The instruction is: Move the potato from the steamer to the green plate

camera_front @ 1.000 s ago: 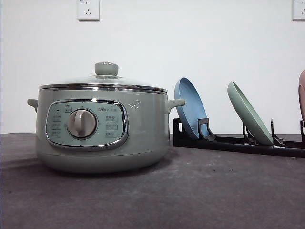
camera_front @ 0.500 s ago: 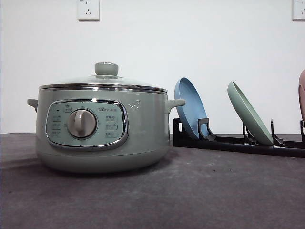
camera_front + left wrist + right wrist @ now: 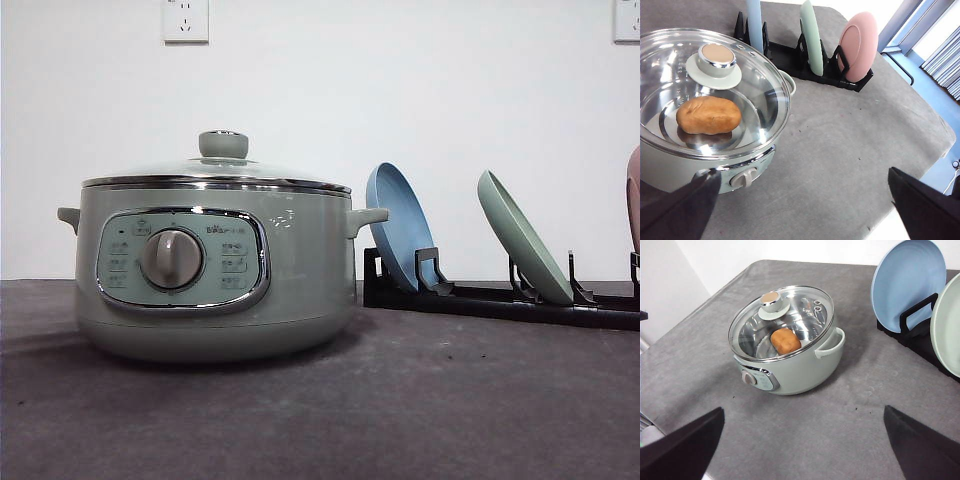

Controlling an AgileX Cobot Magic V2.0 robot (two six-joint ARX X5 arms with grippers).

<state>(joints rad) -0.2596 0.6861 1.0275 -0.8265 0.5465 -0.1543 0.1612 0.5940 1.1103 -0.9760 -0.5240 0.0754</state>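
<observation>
The pale green steamer (image 3: 215,270) stands at the left of the table with its glass lid (image 3: 765,95) shut. Through the lid I see the orange-brown potato (image 3: 708,115) (image 3: 785,341) lying in the steel bowl. The green plate (image 3: 523,237) (image 3: 811,37) (image 3: 947,325) leans upright in a black rack (image 3: 500,300) to the right of the pot. My left gripper (image 3: 802,172) hangs open above the table by the pot's front. My right gripper (image 3: 802,410) is open too, high over the table in front of the steamer (image 3: 795,365). Both hold nothing.
A blue plate (image 3: 398,225) (image 3: 907,282) stands in the rack between pot and green plate. At the rack's far end is a pink plate (image 3: 857,45). The lid's knob (image 3: 223,144) sticks up. The grey table's edge (image 3: 920,160) drops off beyond the rack side.
</observation>
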